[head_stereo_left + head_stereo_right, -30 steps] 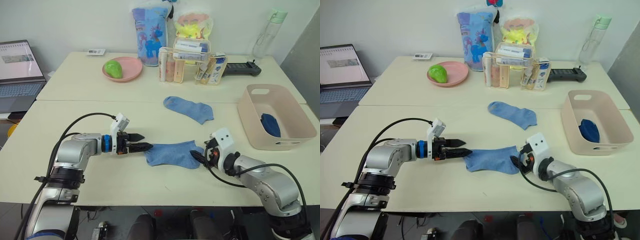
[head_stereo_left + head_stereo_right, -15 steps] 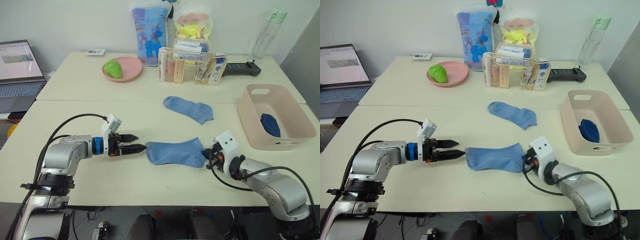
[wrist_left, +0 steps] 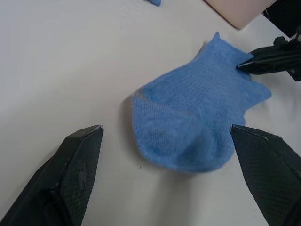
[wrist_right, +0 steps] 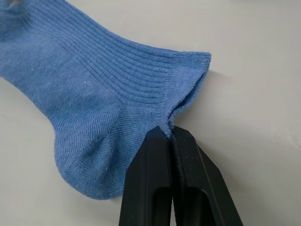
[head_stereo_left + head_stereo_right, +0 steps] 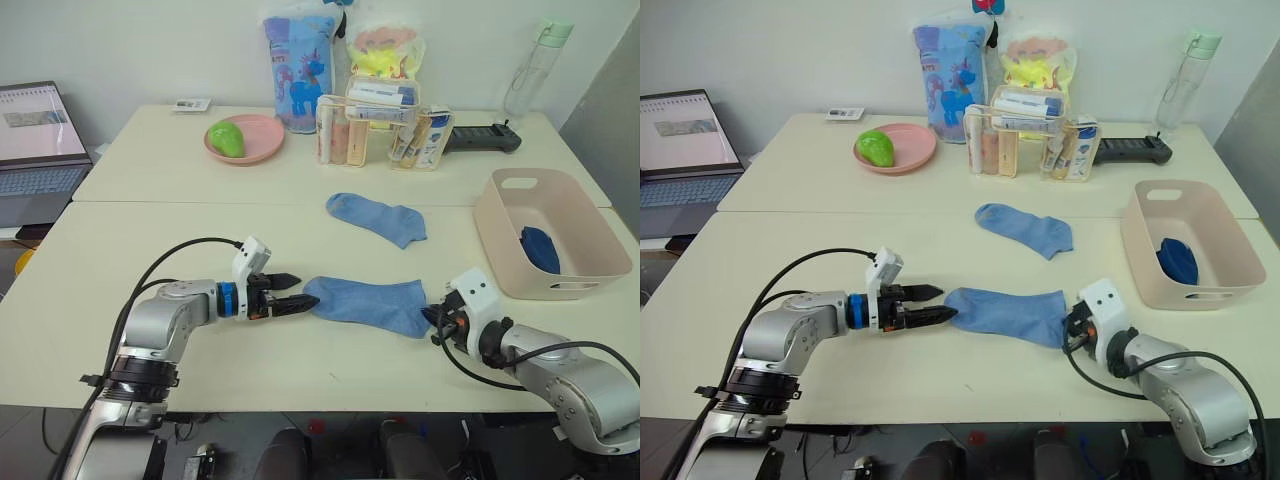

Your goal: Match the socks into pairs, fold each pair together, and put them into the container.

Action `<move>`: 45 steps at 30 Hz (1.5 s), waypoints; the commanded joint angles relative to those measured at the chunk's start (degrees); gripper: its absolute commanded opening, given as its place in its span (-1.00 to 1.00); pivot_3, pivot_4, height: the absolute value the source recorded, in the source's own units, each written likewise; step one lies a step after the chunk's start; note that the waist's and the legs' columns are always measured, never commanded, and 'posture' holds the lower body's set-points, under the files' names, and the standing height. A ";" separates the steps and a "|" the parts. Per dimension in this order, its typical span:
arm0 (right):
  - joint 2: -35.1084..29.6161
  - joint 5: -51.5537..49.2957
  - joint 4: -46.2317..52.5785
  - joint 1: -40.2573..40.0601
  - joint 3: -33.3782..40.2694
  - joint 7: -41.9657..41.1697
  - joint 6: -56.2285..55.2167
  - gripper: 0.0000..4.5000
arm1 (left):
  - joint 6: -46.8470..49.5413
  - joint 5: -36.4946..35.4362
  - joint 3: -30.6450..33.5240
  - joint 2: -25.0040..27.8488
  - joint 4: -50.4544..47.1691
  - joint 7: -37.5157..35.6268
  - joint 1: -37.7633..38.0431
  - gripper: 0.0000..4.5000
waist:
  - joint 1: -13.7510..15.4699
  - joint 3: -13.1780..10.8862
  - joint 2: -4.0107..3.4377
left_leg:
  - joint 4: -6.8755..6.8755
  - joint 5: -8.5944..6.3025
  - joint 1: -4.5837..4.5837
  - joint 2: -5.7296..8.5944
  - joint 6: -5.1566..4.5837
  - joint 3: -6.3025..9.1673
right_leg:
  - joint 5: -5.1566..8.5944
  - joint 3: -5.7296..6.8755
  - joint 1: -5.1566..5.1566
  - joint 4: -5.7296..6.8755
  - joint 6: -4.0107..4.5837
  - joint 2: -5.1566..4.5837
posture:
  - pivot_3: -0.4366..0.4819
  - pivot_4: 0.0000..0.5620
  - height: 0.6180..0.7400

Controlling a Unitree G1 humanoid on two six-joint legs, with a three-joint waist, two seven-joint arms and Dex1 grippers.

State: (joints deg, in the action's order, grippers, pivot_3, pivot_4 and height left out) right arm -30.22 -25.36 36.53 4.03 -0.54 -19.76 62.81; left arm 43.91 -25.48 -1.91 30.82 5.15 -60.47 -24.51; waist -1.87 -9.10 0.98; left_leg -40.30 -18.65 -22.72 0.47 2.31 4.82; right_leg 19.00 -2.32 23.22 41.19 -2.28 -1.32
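A: Starting at the left, what is the left gripper [image 5: 300, 302] doing?

B: It lies low over the table [image 5: 120, 250], its 2 black fingers spread, tips just beside the toe end of the near light blue sock [image 5: 368, 303]. The wrist view shows the sock lying between the spread fingers, the right-hand fingertip overlapping its edge.

A: And how does that sock look?

B: Ribbed knit, lying mostly flat and stretched lengthwise (toe toward 9 o'clock, cuff toward 3 o'clock). The cuff corner is puckered where the right gripper [image 5: 437, 318] pinches it, fingers pressed together on the fabric.

A: The other socks?

B: A second light blue sock [image 5: 376, 217] lies flat at 12 o'clock from the first, well apart from it. A dark navy sock [image 5: 540, 248] sits bunched inside the container [image 5: 583, 287], which stands at the table's right edge, at roughly 2 o'clock from the held sock.

A: Room to move?

B: Bare tabletop all around the near sock and toward the front edge. The pink plate [image 5: 262, 140] and clear organiser [image 5: 375, 130] stand far back at 12 o'clock.
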 commanded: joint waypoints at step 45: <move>-10.42 -10.91 12.37 -6.94 1.85 -6.63 -0.58 -0.10 | 6.52 -9.33 2.16 13.34 -18.98 3.26 22.47 -0.34 | 0.15 0.41 -0.29 | 0.05 -0.02 0.16 -0.02 -0.04 0.07 | 0.00 -0.09 -0.20 -0.13 0.00 -0.03 | -0.05 -0.47 0.39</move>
State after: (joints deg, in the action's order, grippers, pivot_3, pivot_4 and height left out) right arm -40.49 -35.37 46.21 -2.69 -1.01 -26.16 63.41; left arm 50.48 -35.96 -1.70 42.73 -15.21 -58.49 -3.40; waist -1.73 -8.69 0.69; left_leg -40.23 -18.67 -22.51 0.44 2.27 4.88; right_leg 19.01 -2.42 22.99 41.06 -2.28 -1.35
